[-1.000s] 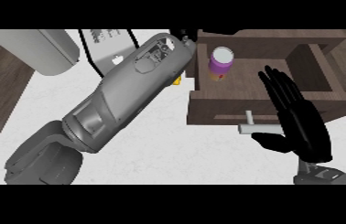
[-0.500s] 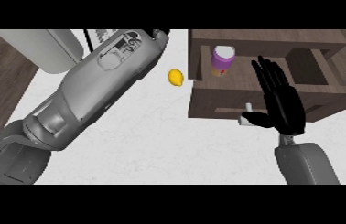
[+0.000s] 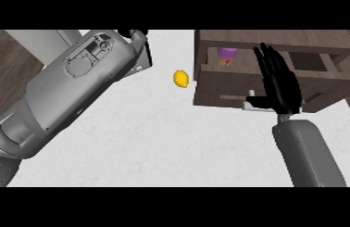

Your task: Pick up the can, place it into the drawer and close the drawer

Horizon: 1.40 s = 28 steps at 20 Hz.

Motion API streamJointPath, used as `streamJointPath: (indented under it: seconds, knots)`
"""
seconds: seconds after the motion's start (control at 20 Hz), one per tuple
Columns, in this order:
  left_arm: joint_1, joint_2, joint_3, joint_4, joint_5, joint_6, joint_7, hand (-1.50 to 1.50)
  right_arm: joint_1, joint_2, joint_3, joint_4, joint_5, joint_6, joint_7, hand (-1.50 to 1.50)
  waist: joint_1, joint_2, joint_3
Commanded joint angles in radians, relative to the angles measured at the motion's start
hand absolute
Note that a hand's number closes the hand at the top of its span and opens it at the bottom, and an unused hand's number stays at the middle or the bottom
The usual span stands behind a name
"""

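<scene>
Right robot hand (image 3: 279,85) stood with fingers straight and apart over the front of the one open wooden drawer (image 3: 226,89) at the far right. One purple can (image 3: 227,55) sat inside the drawer. One yellow lemon (image 3: 180,78) lay on the white surface (image 3: 157,142) just left of it. Left robot hand (image 3: 134,34) was mostly hidden at the far edge; its fingers could not be told.

Can (image 3: 227,55) in the drawer (image 3: 226,85) — lemon (image 3: 180,78) just left, on the counter (image 3: 157,138).

White speckled counter (image 3: 157,142); dark wood floor (image 3: 17,59) at left.
</scene>
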Motion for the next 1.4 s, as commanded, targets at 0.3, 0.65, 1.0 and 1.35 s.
streamJointPath:
  seconds: [0.3,0.65,1.0,1.35]
  knots:
    - [0.113,0.099,0.014,-0.14,-0.024,-0.027,0.047,-1.5,-0.272,0.046,-0.081,0.383,0.035,-0.164,0.015,-1.5,0.009,0.029,0.023]
    - [0.225,0.124,0.004,-0.256,-0.056,-0.008,0.065,-1.5,-0.433,0.01,-0.151,0.614,0.041,-0.28,-0.004,-1.5,0.01,0.036,0.024]
    - [0.36,0.149,-0.009,-0.386,-0.093,0.019,0.025,-1.5,-0.556,-0.019,-0.187,0.748,0.045,-0.304,0.018,-1.5,0.036,0.039,0.023]
    - [0.403,0.184,0.004,-0.447,-0.108,0.008,0.043,-1.5,-0.658,-0.012,-0.202,0.823,0.049,-0.305,0.04,-1.5,0.034,0.043,0.024]
